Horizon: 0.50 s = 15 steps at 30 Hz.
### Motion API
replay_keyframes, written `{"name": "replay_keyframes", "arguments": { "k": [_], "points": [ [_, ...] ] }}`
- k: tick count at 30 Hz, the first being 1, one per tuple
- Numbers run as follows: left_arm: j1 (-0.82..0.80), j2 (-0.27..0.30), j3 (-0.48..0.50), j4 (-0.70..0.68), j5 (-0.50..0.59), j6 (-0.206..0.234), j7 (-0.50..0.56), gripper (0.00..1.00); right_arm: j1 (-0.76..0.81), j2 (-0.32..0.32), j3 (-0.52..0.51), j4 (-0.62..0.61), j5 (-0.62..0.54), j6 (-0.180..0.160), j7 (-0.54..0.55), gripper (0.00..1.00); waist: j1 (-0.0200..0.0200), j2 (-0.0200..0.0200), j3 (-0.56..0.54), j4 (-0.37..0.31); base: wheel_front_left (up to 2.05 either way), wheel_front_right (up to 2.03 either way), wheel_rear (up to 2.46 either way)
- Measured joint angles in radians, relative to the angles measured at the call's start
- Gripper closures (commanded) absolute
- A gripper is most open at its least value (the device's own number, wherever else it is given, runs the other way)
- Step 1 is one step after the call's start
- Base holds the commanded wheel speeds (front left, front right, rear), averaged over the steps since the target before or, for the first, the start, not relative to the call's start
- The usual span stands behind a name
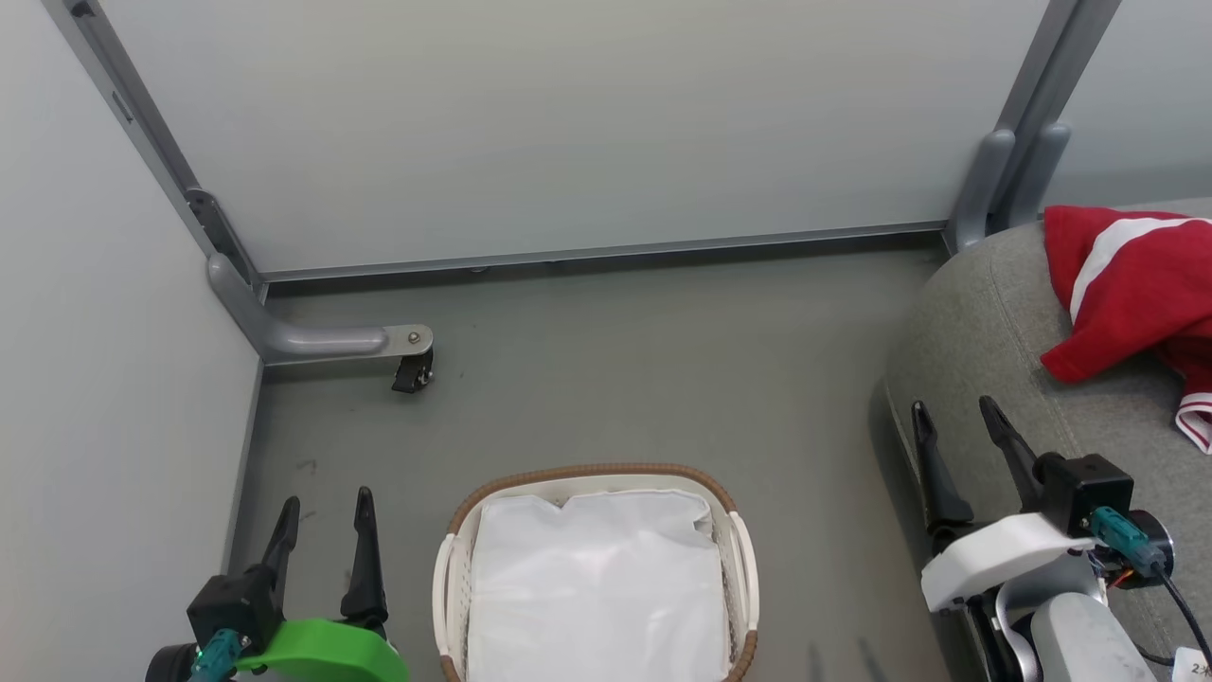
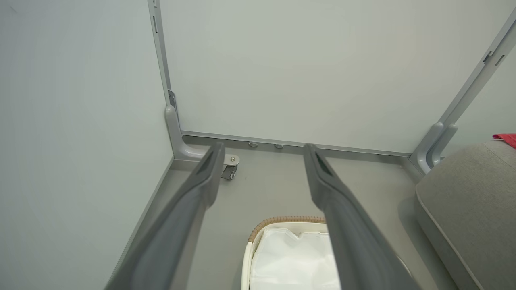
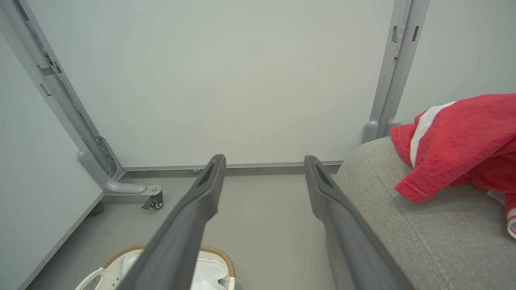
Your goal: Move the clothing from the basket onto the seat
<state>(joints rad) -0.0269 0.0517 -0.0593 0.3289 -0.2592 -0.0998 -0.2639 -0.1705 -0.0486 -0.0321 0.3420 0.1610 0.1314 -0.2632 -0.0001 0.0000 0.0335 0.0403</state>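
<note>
Crumpled red clothing (image 1: pixel 1127 284) with a white panel lies upper right on the grey seat (image 1: pixel 985 322); left gripper (image 1: pixel 326 499) and right gripper (image 1: pixel 952 405) gape, empty.

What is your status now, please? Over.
Left pincer open, empty. Right pincer open, empty, beside seat. Clothing on seat; basket shows white lining. Nothing blocking.

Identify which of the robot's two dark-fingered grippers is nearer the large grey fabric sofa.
The right gripper, white-mounted, beside the grey fabric sofa. The left gripper, green-mounted, sits across the white perforated plastic basket from it.
</note>
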Motion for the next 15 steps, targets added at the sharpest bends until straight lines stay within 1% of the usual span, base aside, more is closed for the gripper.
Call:
{"name": "replay_keyframes", "arguments": {
  "k": [6,15],
  "points": [
    [0.024,-0.001,-0.016,-0.007,-0.019,0.001,0.0,0.0,0.06,0.0,0.019,-0.032,0.008,0.0,0.0,0.0,0.0,0.0,-0.022,0.005,0.0,0.0,0.0],
    [0.028,-0.002,-0.035,-0.009,-0.03,0.012,0.0,0.0,0.076,0.0,0.02,-0.041,0.004,0.0,0.0,0.0,0.0,0.0,-0.025,-0.006,0.0,0.0,0.0]
  ]
}}
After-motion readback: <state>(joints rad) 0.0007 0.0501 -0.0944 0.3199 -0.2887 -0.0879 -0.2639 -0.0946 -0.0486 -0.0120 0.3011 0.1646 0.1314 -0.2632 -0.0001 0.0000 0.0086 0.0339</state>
